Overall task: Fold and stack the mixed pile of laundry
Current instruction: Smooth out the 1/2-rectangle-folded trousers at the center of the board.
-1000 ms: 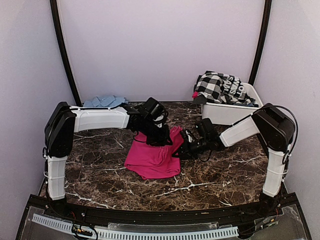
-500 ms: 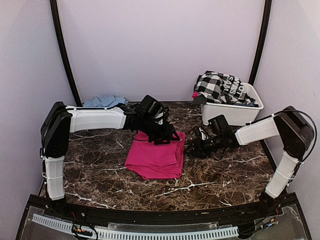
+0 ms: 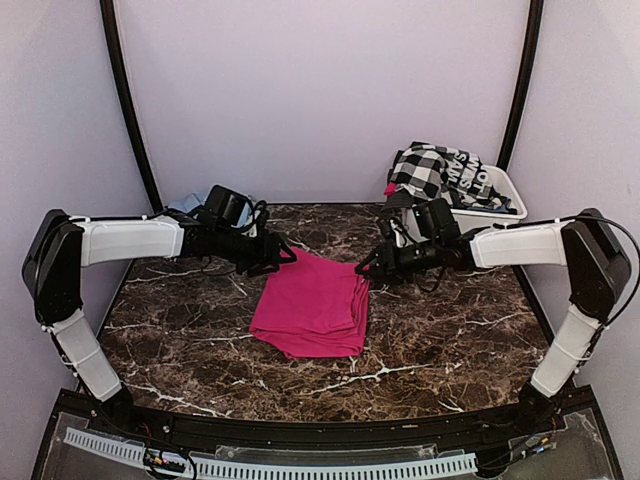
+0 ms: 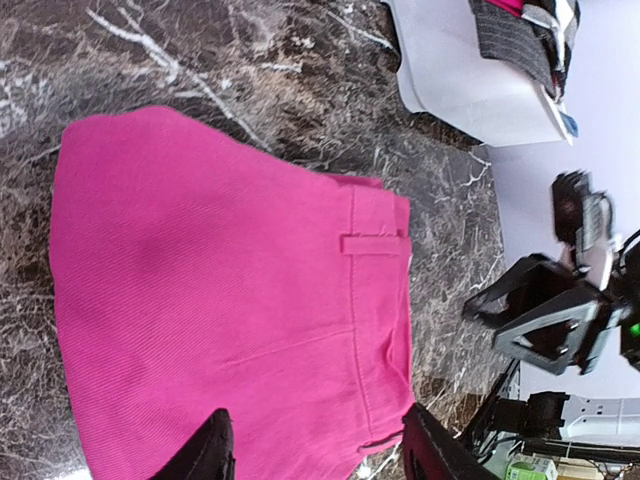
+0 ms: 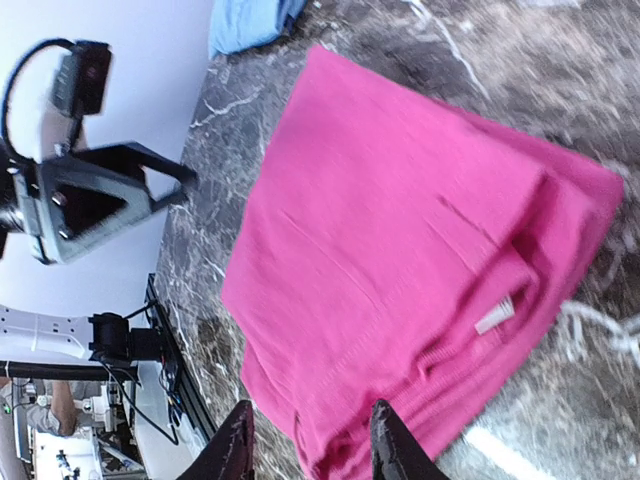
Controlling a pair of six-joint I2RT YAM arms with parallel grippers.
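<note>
The cloth (image 3: 312, 305) mid-tabletop is magenta-pink; the tabletop (image 3: 450, 330) is dark brown, white-veined. The garment (image 3: 435, 172) is black-and-white checked, in a white tub (image 3: 470, 228). The far-left piece (image 5: 250, 20) looks pale blue.

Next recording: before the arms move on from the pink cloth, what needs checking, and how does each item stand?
1. Pink cloth folded, flat on the table: ok.
2. Left gripper open, empty: ok.
3. Right gripper open, empty: ok.
4. Checked garment folded: not ok, heaped in the tub.
5. Light-blue piece folded: cannot tell, only partly in view.
</note>
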